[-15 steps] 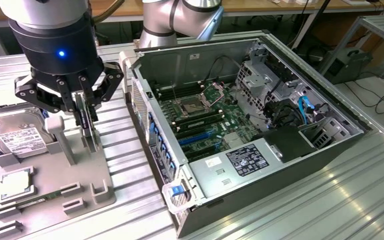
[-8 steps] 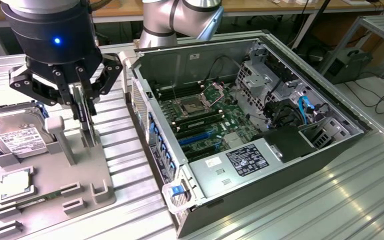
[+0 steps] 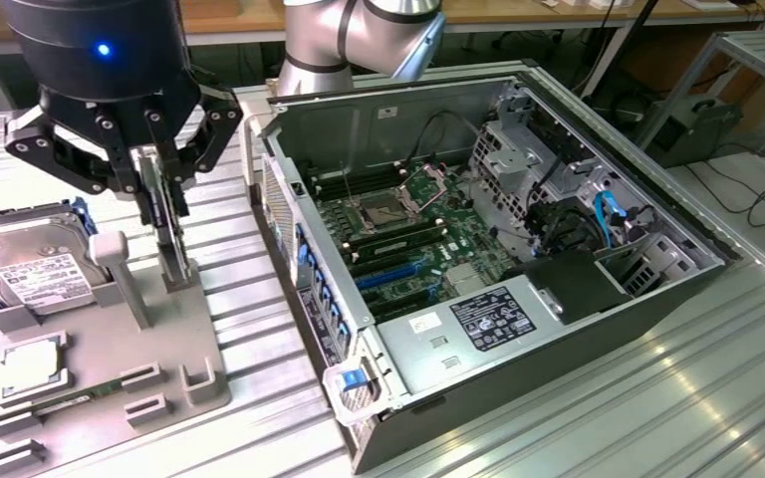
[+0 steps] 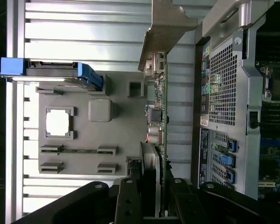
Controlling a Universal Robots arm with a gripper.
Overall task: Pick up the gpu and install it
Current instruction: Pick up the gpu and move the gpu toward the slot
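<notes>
A black robot tool [image 3: 159, 204] hangs down over a grey parts holder [image 3: 104, 368] at the exterior view's left. Its two fingers [image 3: 147, 189] are closed against the flat sides of the gpu [image 3: 174, 254], a thin dark card standing upright on edge. The card's lower end meets a slot in the holder; I cannot tell whether it is seated there or has just lifted clear.

From the wrist, the tool [image 4: 151, 184] pinches one end of the gpu [image 4: 159, 107], which is seen edge-on. The card's pale metal bracket [image 4: 165, 28] is at the far end.

The holder [image 4: 84, 135] also carries a silver hard drive [image 3: 31, 269] with blue side rails, a small square processor chip [image 4: 57, 122], and a slim green memory stick [image 4: 79, 150] lying in its clips.

Just beside the holder, towards the exterior view's right, an open computer case [image 3: 316, 129] lies on its side on the ribbed metal counter [image 3: 596, 418]. Its green motherboard [image 3: 409, 229] faces up. The silver robot arm [image 3: 343, 40] rises behind the case.
</notes>
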